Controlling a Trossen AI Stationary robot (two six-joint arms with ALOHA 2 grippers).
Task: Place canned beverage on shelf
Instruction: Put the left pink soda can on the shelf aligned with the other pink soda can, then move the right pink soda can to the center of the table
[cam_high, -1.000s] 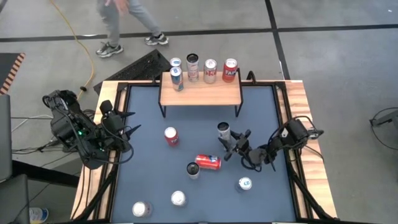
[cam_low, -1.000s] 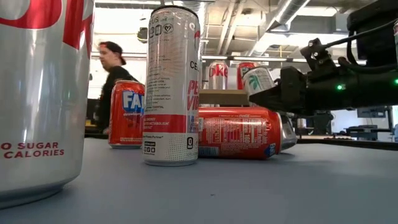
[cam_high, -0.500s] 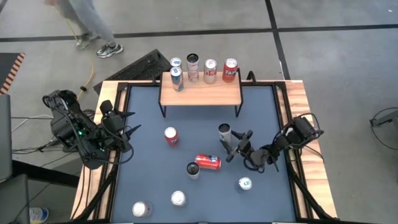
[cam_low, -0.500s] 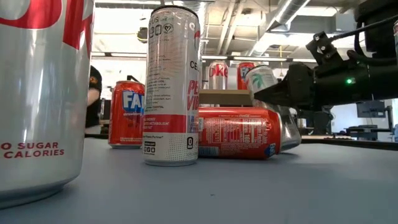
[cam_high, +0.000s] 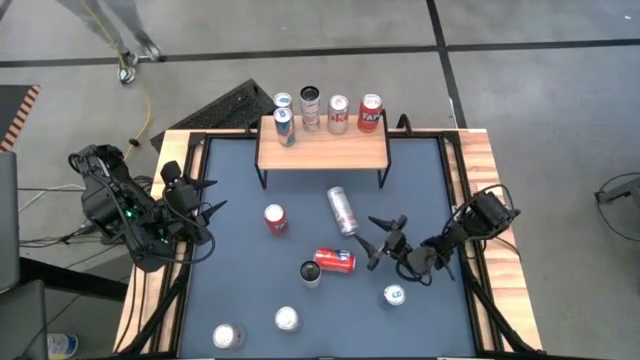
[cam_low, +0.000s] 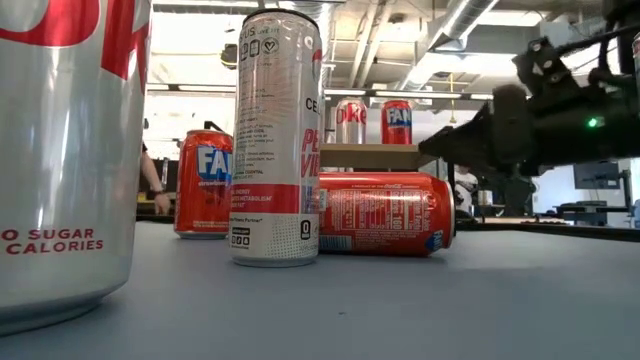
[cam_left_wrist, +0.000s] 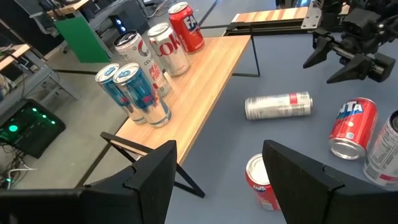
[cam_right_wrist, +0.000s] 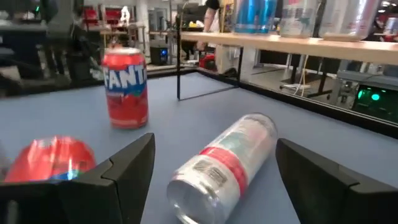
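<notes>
The right end effector (cam_high: 379, 243) is open and empty near a silver can (cam_high: 342, 210) lying tipped on the counter (cam_high: 420, 180). Approach across its side, close squarely, then stand it on the shelf (cam_high: 322, 148). The left end effector (cam_high: 205, 208) waits open.

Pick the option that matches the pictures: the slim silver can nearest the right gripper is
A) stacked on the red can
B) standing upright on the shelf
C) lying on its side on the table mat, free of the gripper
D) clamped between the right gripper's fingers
C: the slim silver can lies on its side on the table mat in front of the shelf, and the right gripper is open and apart from it.
</notes>
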